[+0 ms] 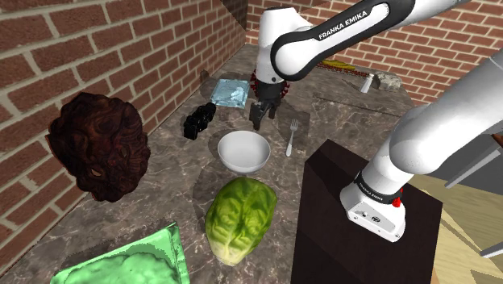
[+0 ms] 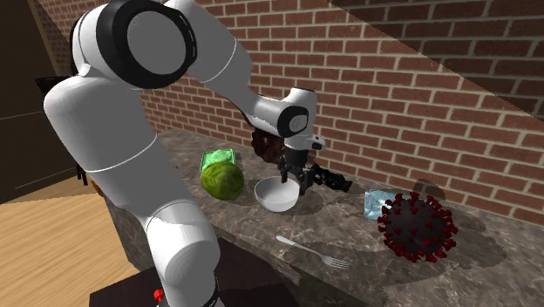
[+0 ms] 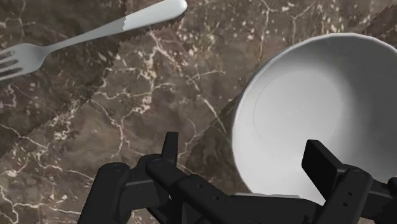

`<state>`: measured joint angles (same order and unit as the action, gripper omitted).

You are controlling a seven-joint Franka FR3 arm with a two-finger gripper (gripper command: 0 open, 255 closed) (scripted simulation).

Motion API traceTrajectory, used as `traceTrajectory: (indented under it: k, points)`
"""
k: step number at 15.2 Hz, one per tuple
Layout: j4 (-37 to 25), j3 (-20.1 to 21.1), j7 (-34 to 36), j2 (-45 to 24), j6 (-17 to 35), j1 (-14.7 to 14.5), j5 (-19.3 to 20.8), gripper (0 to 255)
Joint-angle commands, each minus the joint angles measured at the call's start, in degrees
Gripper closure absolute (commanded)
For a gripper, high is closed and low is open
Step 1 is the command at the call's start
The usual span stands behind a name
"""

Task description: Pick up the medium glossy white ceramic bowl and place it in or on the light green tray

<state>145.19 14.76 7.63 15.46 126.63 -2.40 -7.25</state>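
Note:
The white bowl (image 1: 243, 151) (image 2: 278, 194) (image 3: 318, 108) stands upright on the dark marble counter, with nothing in it. My black gripper (image 1: 264, 113) (image 2: 295, 174) (image 3: 247, 156) hangs open just above the bowl's far rim, on the fork's side. In the wrist view the fingers (image 3: 170, 146) stand wide apart, one outside the bowl and the other over its inside; neither touches it. The light green tray (image 1: 173, 242) lies at the near left corner of the shoulder view, well away from the bowl.
A fork (image 1: 293, 135) (image 3: 83, 38) lies beside the bowl. A green lumpy cabbage-like thing (image 1: 239, 218) sits between bowl and tray. A dark brown lump (image 1: 101, 145), a black object (image 1: 199, 123), a pale blue block (image 1: 231, 92) and a red spiky ball (image 2: 417, 225) line the brick wall.

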Motion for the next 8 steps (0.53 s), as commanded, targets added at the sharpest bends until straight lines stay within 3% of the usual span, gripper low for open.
traceTrajectory:
  k: [1, 8]
  points:
    - [0.0, 0.5, 0.7, -2.0, 1.9, -0.2, -0.2, 0]
    - [2.4, 1.1, 1.2, -5.6, 7.8, -0.2, 0.2, 0]
